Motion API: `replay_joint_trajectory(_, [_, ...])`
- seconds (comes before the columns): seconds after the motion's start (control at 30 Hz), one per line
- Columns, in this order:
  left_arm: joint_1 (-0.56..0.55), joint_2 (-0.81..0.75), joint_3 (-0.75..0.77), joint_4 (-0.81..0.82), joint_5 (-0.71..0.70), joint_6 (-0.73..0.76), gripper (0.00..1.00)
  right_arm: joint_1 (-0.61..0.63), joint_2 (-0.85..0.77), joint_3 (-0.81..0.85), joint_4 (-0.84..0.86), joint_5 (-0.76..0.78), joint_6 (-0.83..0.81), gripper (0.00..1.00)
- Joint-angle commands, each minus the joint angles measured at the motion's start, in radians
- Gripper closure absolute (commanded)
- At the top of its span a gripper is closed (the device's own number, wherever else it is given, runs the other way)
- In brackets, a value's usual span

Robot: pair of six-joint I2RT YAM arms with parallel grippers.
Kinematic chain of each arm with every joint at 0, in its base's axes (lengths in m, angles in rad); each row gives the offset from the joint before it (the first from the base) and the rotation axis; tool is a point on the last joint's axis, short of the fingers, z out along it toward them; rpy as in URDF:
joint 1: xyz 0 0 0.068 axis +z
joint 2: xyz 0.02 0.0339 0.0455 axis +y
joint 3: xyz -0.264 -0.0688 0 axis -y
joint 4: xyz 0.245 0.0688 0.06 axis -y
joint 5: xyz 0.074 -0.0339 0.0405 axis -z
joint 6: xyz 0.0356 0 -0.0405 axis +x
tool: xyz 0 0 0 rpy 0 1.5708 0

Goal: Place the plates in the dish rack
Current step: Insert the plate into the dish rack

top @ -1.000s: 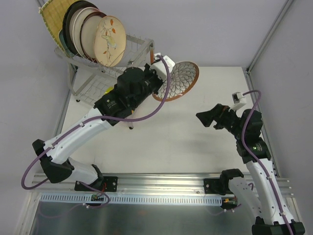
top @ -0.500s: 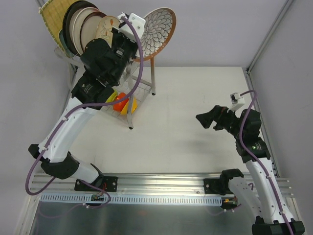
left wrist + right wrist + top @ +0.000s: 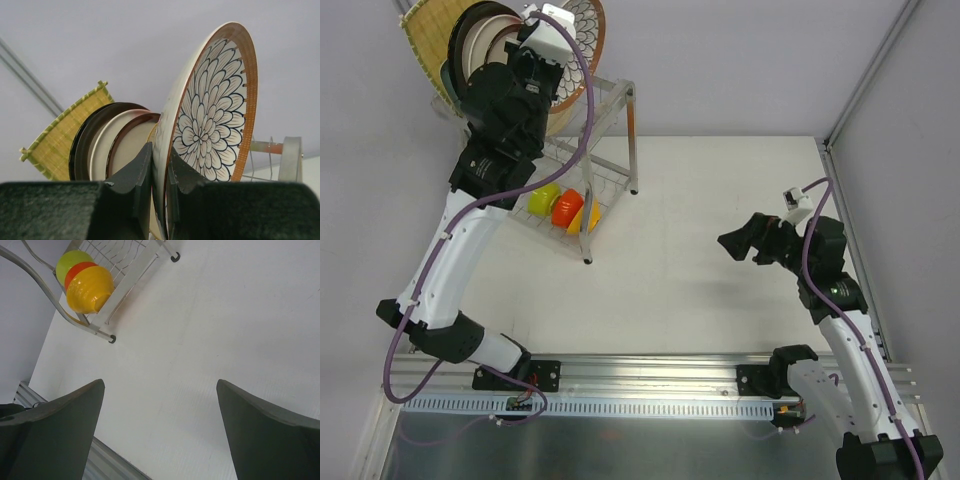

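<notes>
The petal plate has been lifted up to the rack top beside the other plates. It is pinched by the left gripper. Slotting in is likely next. The right gripper is spread wide.

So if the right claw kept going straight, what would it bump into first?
Probably the bare white table: that fills the view past the open right claw. The dish rack and yellow bowl sit left of that line, though depth is hard to judge.
</notes>
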Motion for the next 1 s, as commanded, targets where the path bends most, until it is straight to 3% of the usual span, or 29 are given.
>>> replay_joint_trajectory(0.0, [0.016, -0.024, 0.041, 0.209, -0.034, 0.025, 1.00, -0.002, 0.011, 0.045, -0.006, -0.019, -0.018, 0.00])
replay_joint_trajectory(0.5, [0.080, 0.003, -0.033, 0.208, -0.013, 0.033, 1.00, -0.002, 0.020, 0.068, -0.032, -0.013, -0.034, 0.01])
replay_joint_trajectory(0.97, [0.163, -0.056, -0.166, 0.209, 0.211, 0.027, 1.00, -0.002, 0.027, 0.064, -0.020, -0.015, -0.029, 0.01])
